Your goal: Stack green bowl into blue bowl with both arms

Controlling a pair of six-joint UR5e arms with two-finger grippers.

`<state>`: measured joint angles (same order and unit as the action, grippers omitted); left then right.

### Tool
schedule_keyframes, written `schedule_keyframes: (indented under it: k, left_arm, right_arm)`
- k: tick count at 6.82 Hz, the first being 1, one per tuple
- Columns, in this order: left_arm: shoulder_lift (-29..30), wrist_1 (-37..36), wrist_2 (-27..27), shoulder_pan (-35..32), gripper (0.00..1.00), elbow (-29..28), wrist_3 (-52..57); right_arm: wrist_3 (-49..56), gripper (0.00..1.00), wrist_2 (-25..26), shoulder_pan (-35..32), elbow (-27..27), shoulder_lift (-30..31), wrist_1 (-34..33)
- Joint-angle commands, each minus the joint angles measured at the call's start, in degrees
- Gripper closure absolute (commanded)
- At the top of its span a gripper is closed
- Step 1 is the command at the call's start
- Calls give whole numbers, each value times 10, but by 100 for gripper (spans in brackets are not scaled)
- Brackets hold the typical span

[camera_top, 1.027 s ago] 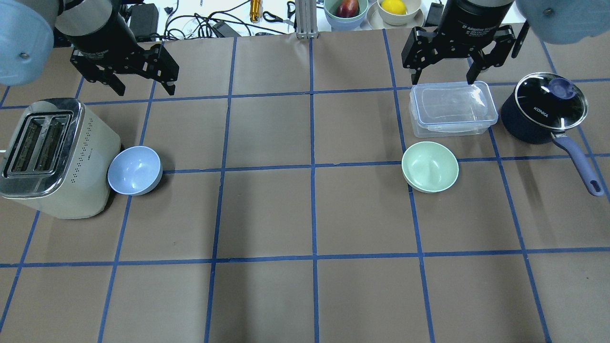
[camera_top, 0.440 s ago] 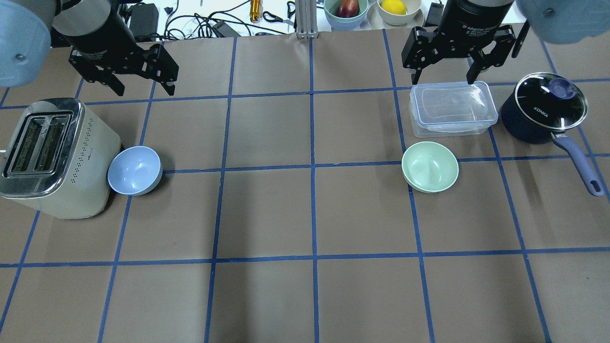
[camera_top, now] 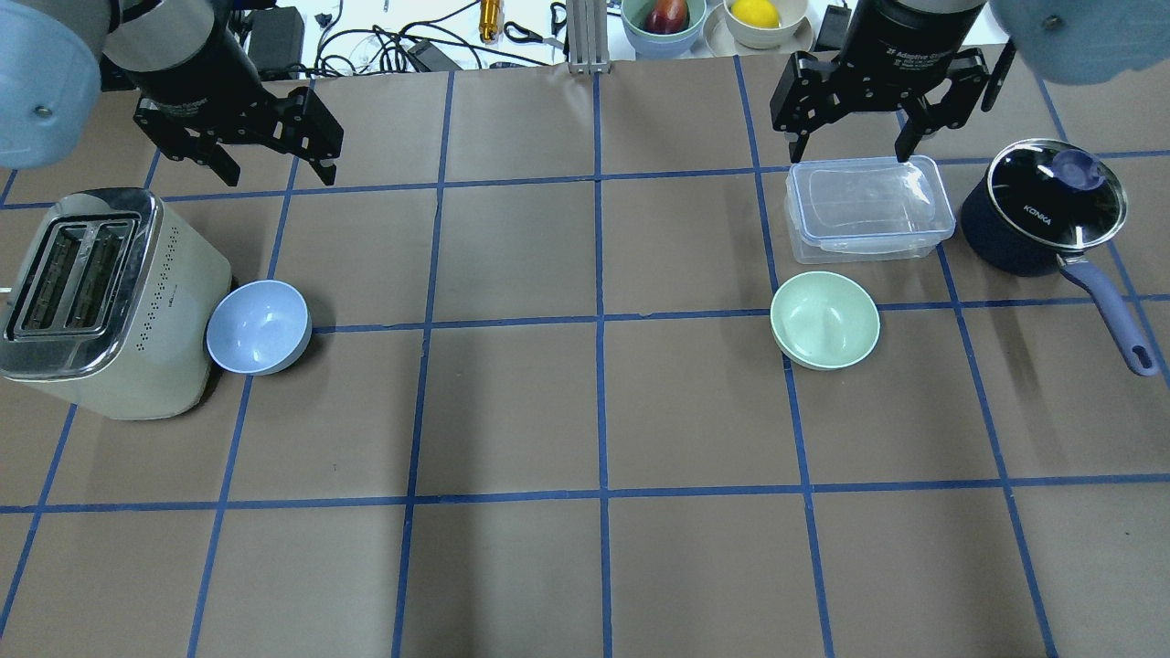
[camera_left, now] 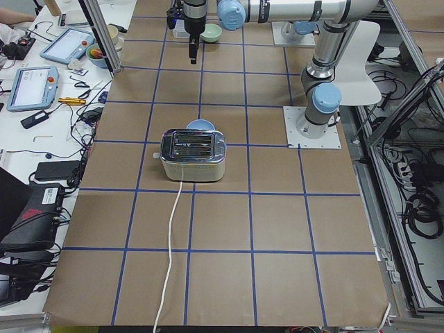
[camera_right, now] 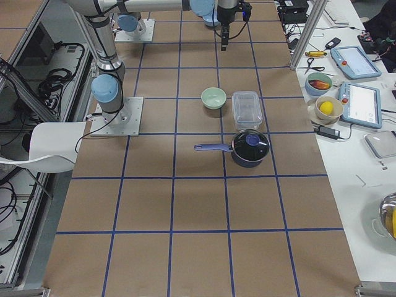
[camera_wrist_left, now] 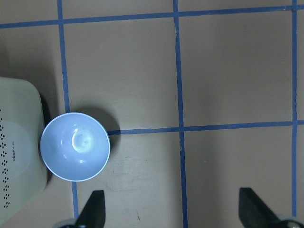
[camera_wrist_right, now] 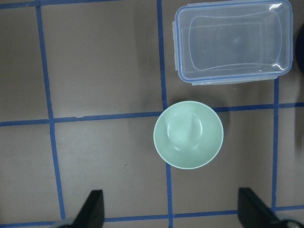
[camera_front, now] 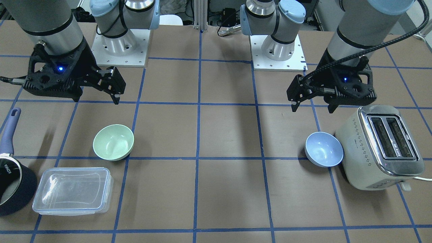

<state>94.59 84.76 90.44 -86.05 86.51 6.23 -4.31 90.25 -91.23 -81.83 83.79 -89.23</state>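
Right gripper [camera_top: 850, 137] and left gripper [camera_top: 277, 169] both hang spread, empty. I'd pinch the green bowl [camera_top: 824, 320] by its rim (one finger inside), minding the toaster [camera_top: 101, 302] just beside the blue bowl [camera_top: 259, 326].

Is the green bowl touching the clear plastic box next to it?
Apart. The right wrist view shows a strip of bare table between the green bowl and the box.

Left end effector [camera_top: 277, 172] and right end effector [camera_top: 849, 153] hover, jaws spread.
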Motion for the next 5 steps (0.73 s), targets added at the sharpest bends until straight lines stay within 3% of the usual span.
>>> schedule_keyframes:
  k: [1, 5]
  left_arm:
    - [-3, 1, 0, 0, 0, 1, 0]
    - [-3, 2, -3, 0, 0, 5, 1]
  right_arm:
    - [0, 0, -1, 1, 0, 0, -1]
    - [0, 0, -1, 0, -1, 0, -1]
